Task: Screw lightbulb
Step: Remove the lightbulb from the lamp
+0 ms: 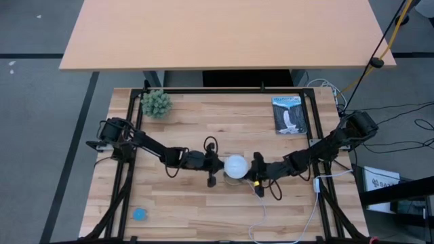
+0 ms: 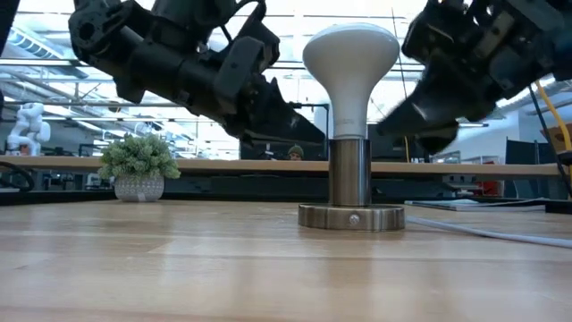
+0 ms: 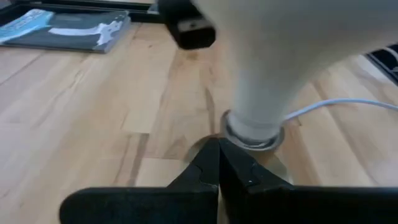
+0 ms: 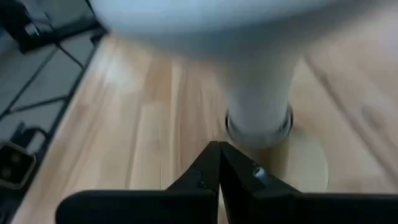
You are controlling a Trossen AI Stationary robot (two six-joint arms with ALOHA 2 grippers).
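Two grippers flank the lightbulb (image 1: 235, 165) in the high view: the left gripper (image 1: 211, 165) just to its left, the right gripper (image 1: 258, 167) just to its right, near the table's (image 1: 203, 210) middle. In the low view the bulb stands upright in a metal socket (image 2: 350, 188), both arms raised beside it. Each wrist view shows its own gripper (image 3: 219, 163) (image 4: 219, 163) with jaws clenched on nothing, tips aimed at the bulb's neck, just short of it.
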